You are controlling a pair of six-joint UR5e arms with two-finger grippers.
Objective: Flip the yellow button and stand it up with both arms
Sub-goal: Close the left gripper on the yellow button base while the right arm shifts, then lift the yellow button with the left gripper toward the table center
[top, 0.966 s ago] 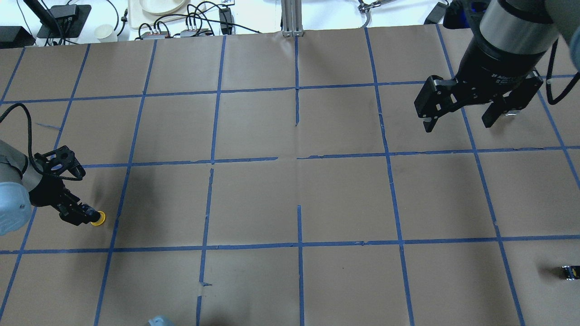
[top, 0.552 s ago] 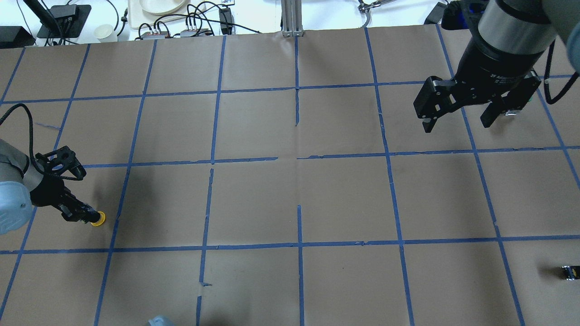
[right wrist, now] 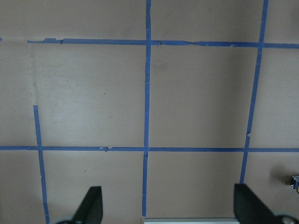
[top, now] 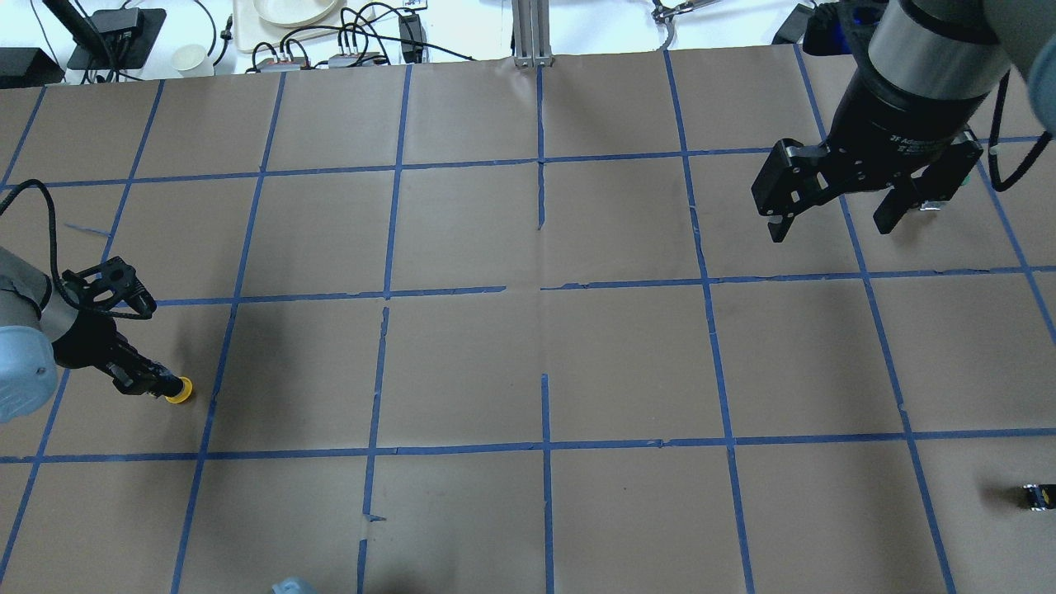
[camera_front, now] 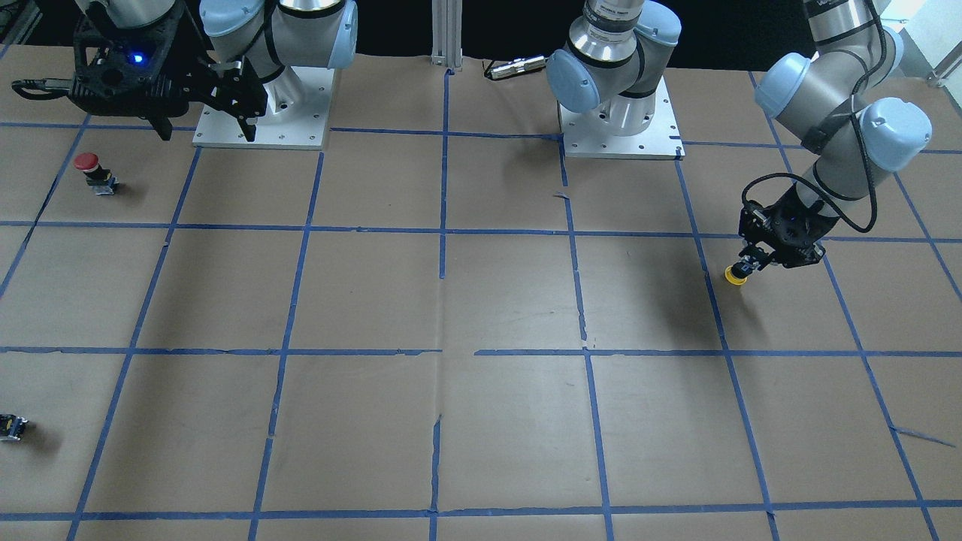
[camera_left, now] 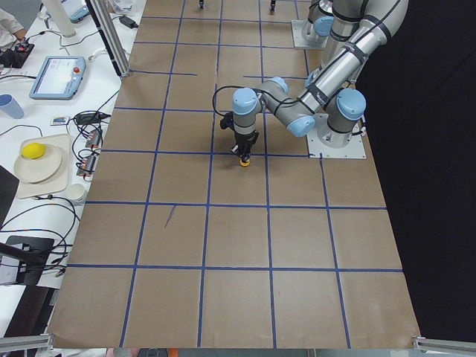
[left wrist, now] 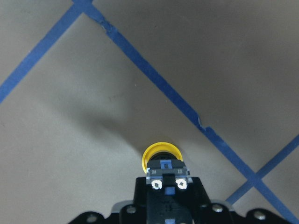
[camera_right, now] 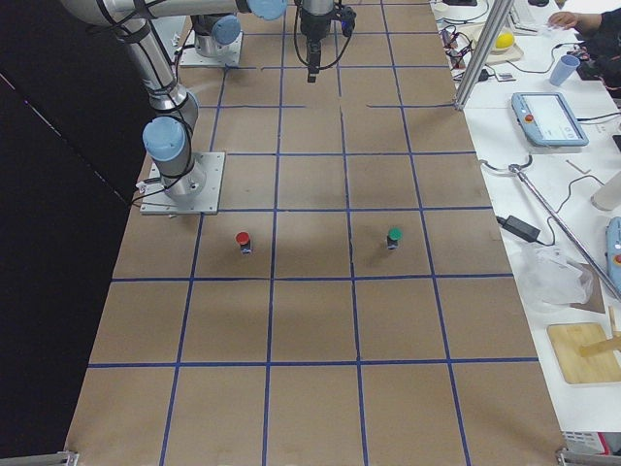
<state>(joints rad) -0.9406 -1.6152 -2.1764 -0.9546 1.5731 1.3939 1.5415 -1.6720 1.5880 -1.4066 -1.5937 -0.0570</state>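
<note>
The yellow button (top: 179, 390) is held in my left gripper (top: 155, 384) near the table's left edge. The jaws are shut on its black and grey body (left wrist: 168, 171), and the yellow cap (left wrist: 160, 152) points down, close to the brown paper. I cannot tell if the cap touches the paper. The button also shows in the front view (camera_front: 735, 275) and the left side view (camera_left: 244, 161). My right gripper (top: 829, 224) is open and empty, high over the far right of the table. Its two fingers (right wrist: 90, 203) frame bare paper in the right wrist view.
A red-capped button (camera_front: 89, 169) stands near the right arm's base. A green-capped button (camera_right: 394, 236) stands further out. The red-capped button's dark base lies at the near right edge. Blue tape lines grid the paper. Cables and a plate (top: 289, 10) lie beyond the far edge.
My left gripper has closed on the yellow button. The right gripper has barely moved and stays open.
</note>
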